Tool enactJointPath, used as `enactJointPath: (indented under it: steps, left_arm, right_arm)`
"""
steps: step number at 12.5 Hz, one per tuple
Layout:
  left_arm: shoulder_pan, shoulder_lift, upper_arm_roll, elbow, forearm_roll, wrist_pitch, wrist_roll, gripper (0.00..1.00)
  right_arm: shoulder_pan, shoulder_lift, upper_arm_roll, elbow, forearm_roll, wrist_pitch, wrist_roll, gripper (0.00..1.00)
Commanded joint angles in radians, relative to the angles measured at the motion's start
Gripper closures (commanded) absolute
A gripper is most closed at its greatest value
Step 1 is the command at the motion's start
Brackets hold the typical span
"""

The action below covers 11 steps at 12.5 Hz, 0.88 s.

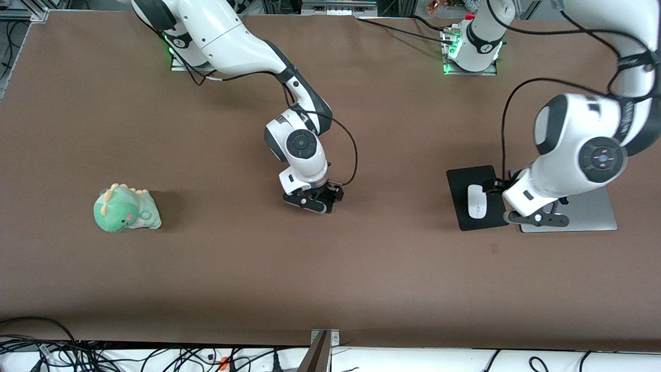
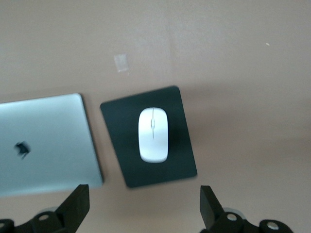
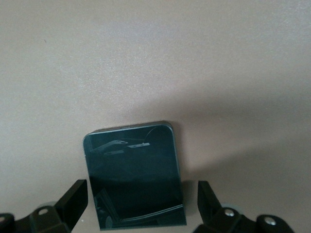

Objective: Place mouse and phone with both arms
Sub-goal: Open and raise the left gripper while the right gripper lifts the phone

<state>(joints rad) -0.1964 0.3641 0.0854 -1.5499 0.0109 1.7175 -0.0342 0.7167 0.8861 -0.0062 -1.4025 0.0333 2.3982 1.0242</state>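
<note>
The white mouse (image 1: pixel 477 201) lies on a matte black mouse pad (image 1: pixel 465 181) toward the left arm's end of the table. It also shows in the left wrist view (image 2: pixel 153 134). My left gripper (image 1: pixel 537 219) hovers above the pad's edge and the laptop. It is open and empty (image 2: pixel 143 206), off the mouse. The black glossy phone (image 3: pixel 135 174) lies flat on the table near its middle. My right gripper (image 3: pixel 141 201) is open, with a finger on each side of the phone's end, neither touching it. In the front view the right gripper (image 1: pixel 315 202) hides the phone.
A closed silver laptop (image 1: pixel 588 212) lies beside the mouse pad, also seen in the left wrist view (image 2: pixel 46 143). A green dinosaur plush (image 1: pixel 125 208) sits toward the right arm's end of the brown table (image 1: pixel 330 268).
</note>
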Motion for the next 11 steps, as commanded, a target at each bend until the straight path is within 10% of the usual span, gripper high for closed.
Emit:
enactJointPath:
  steps: [1, 4, 7, 11]
  left_arm:
    - [0.009, 0.026, -0.007, 0.193, 0.020, -0.195, 0.010, 0.00]
    - [0.079, -0.054, -0.053, 0.238, 0.050, -0.269, 0.000, 0.00]
    - [0.288, -0.233, -0.252, 0.090, 0.066, -0.259, -0.001, 0.00]
    - [0.260, -0.441, -0.211, -0.179, 0.055, -0.062, 0.010, 0.00]
  right_arm:
    - [0.017, 0.025, -0.014, 0.030, -0.013, 0.013, 0.027, 0.00]
    - [0.024, 0.039, -0.015, 0.036, -0.018, 0.030, 0.024, 0.00]
    - [0.026, 0.048, -0.015, 0.036, -0.035, 0.033, 0.024, 0.02]
    - [0.018, 0.041, -0.017, 0.033, -0.082, 0.026, -0.009, 0.62]
